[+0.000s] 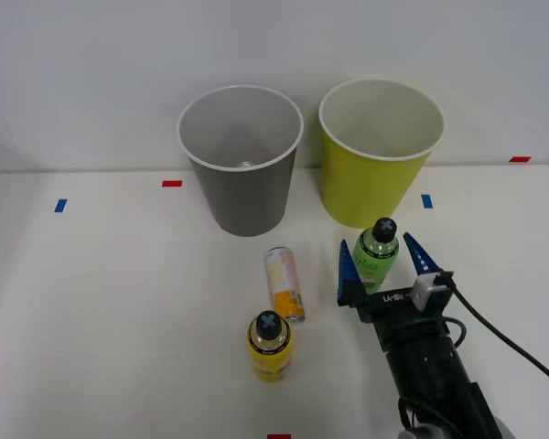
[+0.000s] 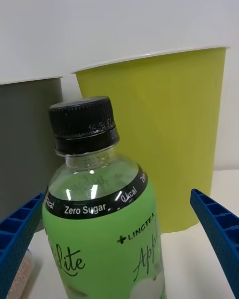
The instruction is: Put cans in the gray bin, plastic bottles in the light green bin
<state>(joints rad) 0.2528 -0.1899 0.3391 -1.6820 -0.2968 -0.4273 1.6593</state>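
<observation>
Nearest the wrist camera, the green-labelled bottle [image 2: 102,214] is seen upright with its black cap on, framed between the two blue fingers [image 2: 17,241] of the right gripper [image 1: 385,263], which are spread apart on either side of it and not yet closed. Across the white table [image 1: 91,302], from left to right, the gray bin [image 1: 242,197] is set at the back, the yellow bottle [image 1: 269,347] stands near the front, the can [image 1: 284,283] lies on its side just beyond it, and the light green bin [image 1: 361,187] rises just behind the framed bottle. The grasp appears to be in hand; next, the fingers would need closing, then a lift over the lime rim
</observation>
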